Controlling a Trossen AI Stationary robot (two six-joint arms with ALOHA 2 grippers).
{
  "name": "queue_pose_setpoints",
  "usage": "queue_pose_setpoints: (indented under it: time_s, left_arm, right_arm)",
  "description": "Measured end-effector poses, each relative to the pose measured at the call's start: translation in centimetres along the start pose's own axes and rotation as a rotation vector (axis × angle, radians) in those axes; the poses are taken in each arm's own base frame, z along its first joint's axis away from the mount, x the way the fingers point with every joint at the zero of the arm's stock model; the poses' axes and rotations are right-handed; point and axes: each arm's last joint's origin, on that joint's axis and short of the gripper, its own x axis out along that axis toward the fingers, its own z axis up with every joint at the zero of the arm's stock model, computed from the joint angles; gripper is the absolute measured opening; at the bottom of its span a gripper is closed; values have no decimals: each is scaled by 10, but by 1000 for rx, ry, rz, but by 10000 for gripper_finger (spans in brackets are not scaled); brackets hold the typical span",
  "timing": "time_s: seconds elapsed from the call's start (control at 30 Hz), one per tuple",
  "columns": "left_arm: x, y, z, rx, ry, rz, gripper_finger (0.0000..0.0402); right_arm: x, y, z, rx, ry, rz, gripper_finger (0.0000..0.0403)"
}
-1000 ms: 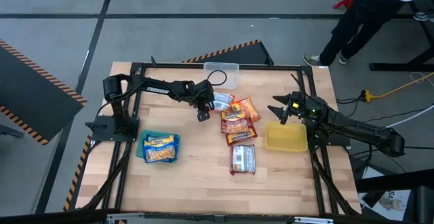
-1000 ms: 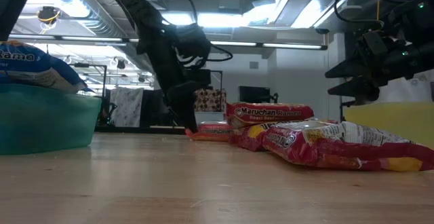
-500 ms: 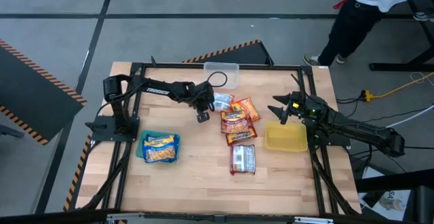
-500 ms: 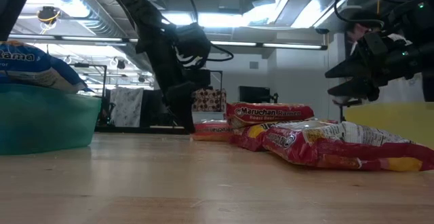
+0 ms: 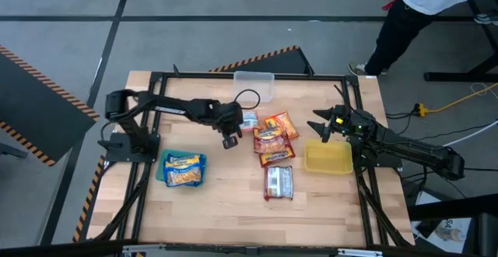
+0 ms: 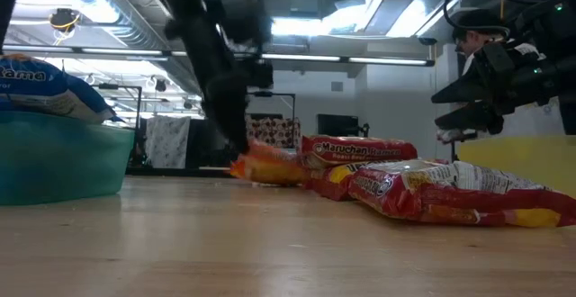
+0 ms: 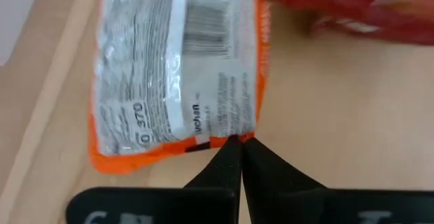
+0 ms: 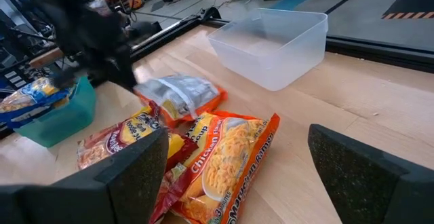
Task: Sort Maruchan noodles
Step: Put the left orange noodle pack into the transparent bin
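Note:
My left gripper (image 5: 239, 125) (image 7: 237, 146) is shut on an orange Maruchan packet (image 5: 250, 121) (image 7: 176, 68) that lies with its white barcode side up, left of the packet pile. An orange packet (image 5: 282, 124) and three dark red ones (image 5: 270, 140) (image 5: 276, 157) (image 5: 278, 181) lie at the table's middle. A blue-and-yellow packet (image 5: 185, 169) lies in the teal bin (image 5: 165, 166). My right gripper (image 5: 320, 126) (image 8: 234, 153) is open and empty, hovering over the far left edge of the yellow bin (image 5: 327, 158). My left gripper pinches the packet's orange sealed edge (image 7: 224, 138) between its two fingertips, toward one corner of that end. The fingers come from the table's left, slanting down. The packet stretches away from the fingers, back side up, low over the wood; whether it is clear I cannot tell.
A clear bin (image 5: 254, 86) stands at the table's far edge, behind the packets. Bare wood lies between the teal bin and the pile and along the near edge. A person (image 5: 424, 15) walks on the floor beyond the far right corner.
My left gripper has gone a little toward the table's near edge, and has shut. The orange packet is now held in it, still beside the pile.

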Motion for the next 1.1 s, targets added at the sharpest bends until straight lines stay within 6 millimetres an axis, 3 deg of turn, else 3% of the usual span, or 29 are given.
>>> queue_pose_setpoints:
  time_s: [0.17,0.37,0.8,1.0,1.1]
  left_arm:
    - [-38,-10,5,-7,-127,48,0]
    - [-72,-4,10,-58,-269,151,0]
    - [-91,34,36,-115,-547,245,0]
    - [-110,62,57,-110,-682,324,0]
    - [-110,78,64,-114,-724,326,0]
  right_arm:
    - [0,0,0,0,0,-1,340]
    - [0,0,0,0,-2,-3,340]
    - [0,0,0,0,-4,-9,340]
    - [0,0,0,-1,-4,-9,340]
    - [0,0,0,-1,-4,-9,340]
